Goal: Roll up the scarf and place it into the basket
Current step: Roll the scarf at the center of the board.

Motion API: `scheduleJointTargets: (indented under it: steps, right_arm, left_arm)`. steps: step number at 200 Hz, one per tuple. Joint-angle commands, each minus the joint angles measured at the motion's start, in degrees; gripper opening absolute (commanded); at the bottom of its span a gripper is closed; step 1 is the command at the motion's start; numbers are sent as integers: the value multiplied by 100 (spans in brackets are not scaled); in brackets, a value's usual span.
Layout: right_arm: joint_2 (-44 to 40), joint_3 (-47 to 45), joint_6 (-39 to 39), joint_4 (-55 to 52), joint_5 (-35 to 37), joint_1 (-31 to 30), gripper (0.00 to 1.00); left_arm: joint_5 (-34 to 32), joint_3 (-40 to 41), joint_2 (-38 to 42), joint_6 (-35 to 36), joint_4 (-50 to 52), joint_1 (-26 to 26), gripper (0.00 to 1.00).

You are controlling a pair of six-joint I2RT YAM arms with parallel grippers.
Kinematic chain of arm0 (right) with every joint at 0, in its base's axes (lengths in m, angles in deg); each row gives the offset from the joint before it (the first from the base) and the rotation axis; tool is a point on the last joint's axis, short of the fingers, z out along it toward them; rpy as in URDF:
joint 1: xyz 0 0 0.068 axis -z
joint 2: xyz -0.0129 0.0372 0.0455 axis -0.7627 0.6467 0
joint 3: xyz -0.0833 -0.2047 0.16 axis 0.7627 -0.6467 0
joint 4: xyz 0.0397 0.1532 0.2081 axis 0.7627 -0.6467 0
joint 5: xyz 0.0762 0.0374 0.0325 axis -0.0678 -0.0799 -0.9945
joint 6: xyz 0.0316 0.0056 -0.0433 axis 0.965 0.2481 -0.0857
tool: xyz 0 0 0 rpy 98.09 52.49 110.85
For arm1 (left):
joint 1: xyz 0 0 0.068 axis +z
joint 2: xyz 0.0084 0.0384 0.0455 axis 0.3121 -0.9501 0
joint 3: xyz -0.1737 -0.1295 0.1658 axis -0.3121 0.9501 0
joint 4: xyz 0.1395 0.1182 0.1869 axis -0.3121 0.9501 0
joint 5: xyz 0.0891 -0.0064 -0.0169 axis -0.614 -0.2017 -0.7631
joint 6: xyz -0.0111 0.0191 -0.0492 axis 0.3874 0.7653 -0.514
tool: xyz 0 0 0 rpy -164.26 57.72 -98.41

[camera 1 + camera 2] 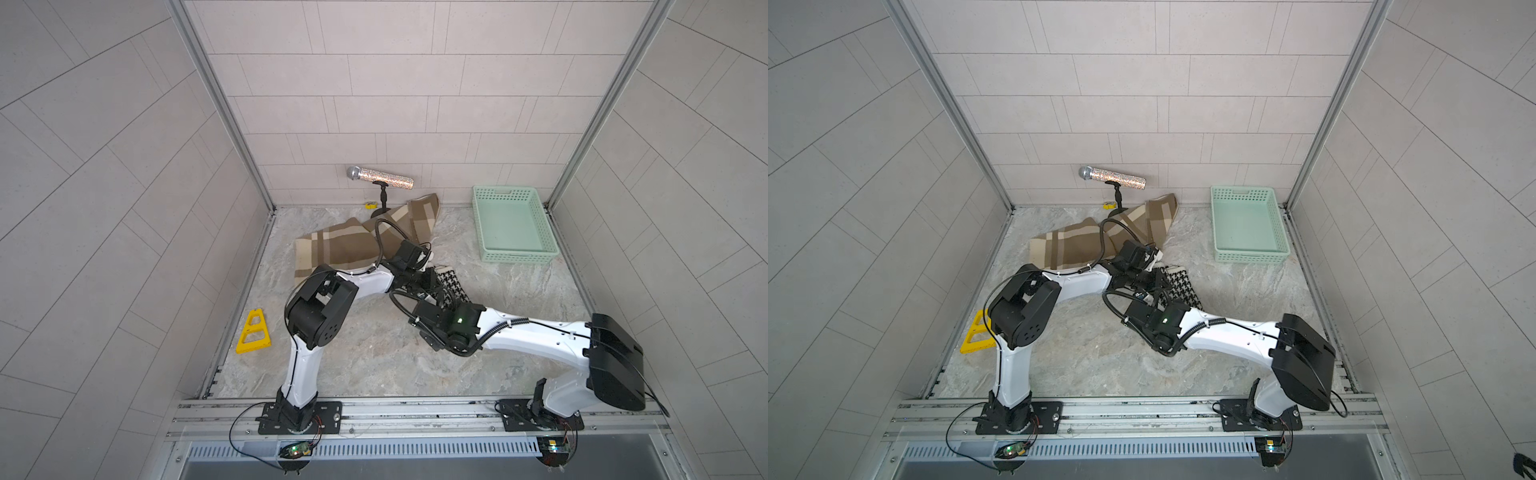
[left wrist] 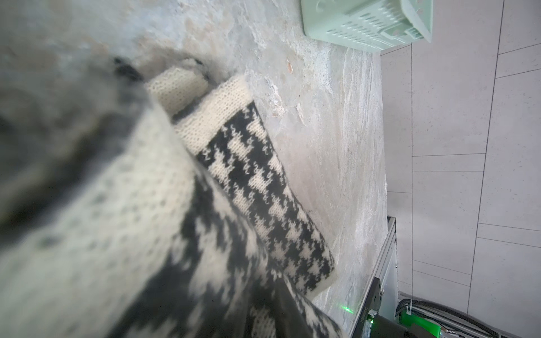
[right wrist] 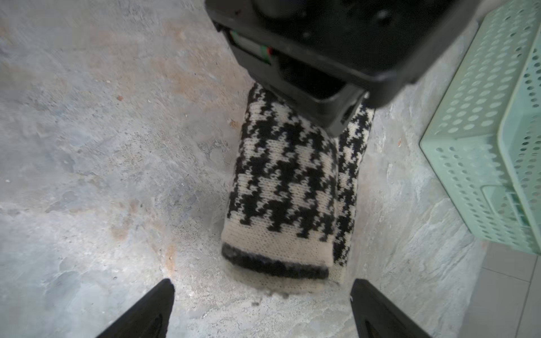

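Mid-frame in both top views, the folded scarf (image 1: pixel 452 282) lies on the bench (image 1: pixel 374 357), one end pinched by the left hand (image 3: pixel 333 117); the right hand (image 3: pixel 262 285) gapes wide beside it; the basket (image 1: pixel 515 254) stands upper right.

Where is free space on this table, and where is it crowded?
Free: the front patch between left arm and right arm; the strip between basket and right arm. Crowded: the centre, around houndstooth scarf and plaid cloth.
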Motion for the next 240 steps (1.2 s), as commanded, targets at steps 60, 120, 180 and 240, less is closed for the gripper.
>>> scheduleJointTargets:
  steps: [60,120,180,240]
  right_arm:
    - [1282,-139,-49,344,646,68,82]
    - [863,-458,453,620,-514,322,21]
    - [-391,-1262,1013,1695,-3377,1368,7]
    - [-686,-2280,1783,3275,-5913,2713,10]
  left_arm:
    - [245,-67,-296,-183,167,14,36]
    - [-444,153,1046,-108,731,522,82]
    - [-1880,893,2625,351,2013,751,89]
    - [-1176,1787,2676,197,1386,435,84]
